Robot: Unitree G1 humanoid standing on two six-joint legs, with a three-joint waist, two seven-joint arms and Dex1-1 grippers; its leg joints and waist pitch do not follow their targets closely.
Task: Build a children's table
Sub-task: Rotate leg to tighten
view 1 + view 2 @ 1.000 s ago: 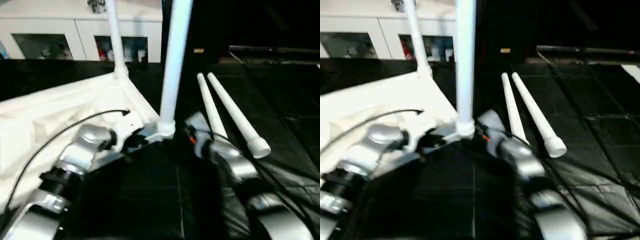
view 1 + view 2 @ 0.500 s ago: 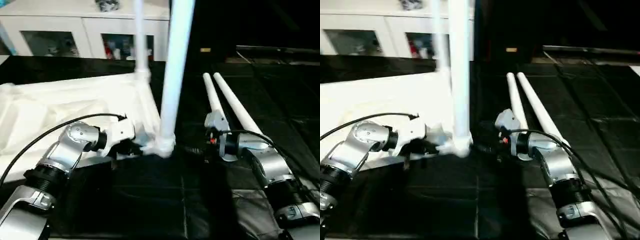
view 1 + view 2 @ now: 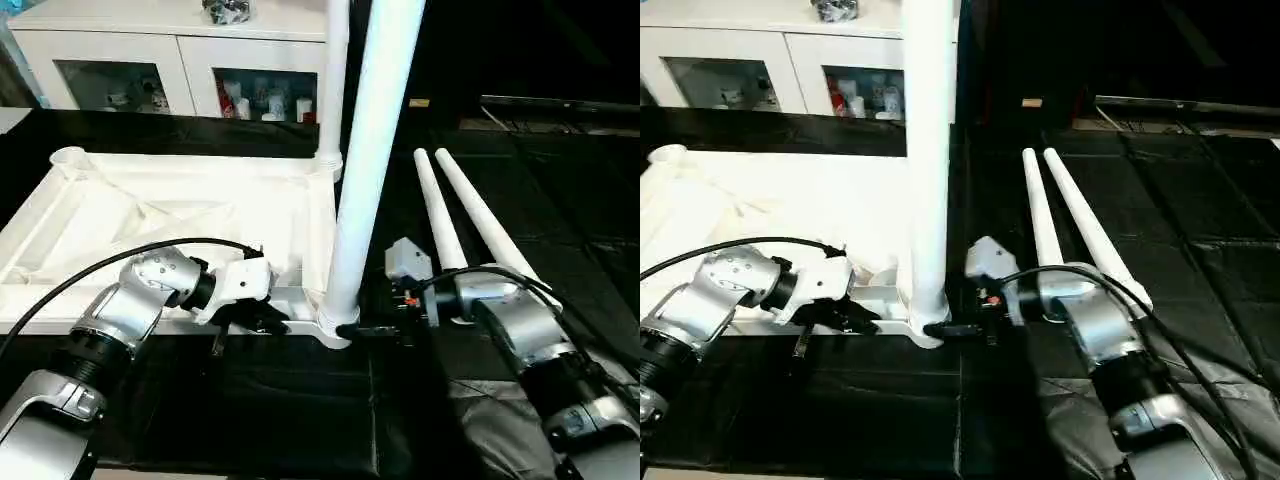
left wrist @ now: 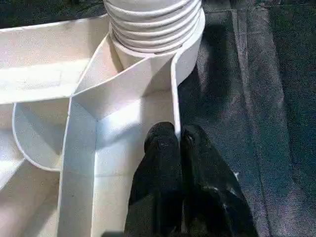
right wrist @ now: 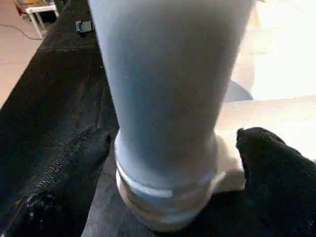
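The children's table top lies upside down on the black mat, ribbed underside up. Two white legs stand in its right-hand corner sockets: the near leg and the far leg. Two loose legs lie side by side on the mat to the right. My left gripper is shut on the top's thin front rim, just left of the near leg's socket. My right gripper is open, with one black finger on each side of the near leg's base.
A white cabinet with glass-fronted shelves stands behind the table top. An empty corner socket shows at the top's far left. A dark bar lies on the mat at the back right.
The camera has swung and tilted, shifting the whole picture. My right gripper has drawn in closer to the near leg's base. The left gripper stays shut on the rim.
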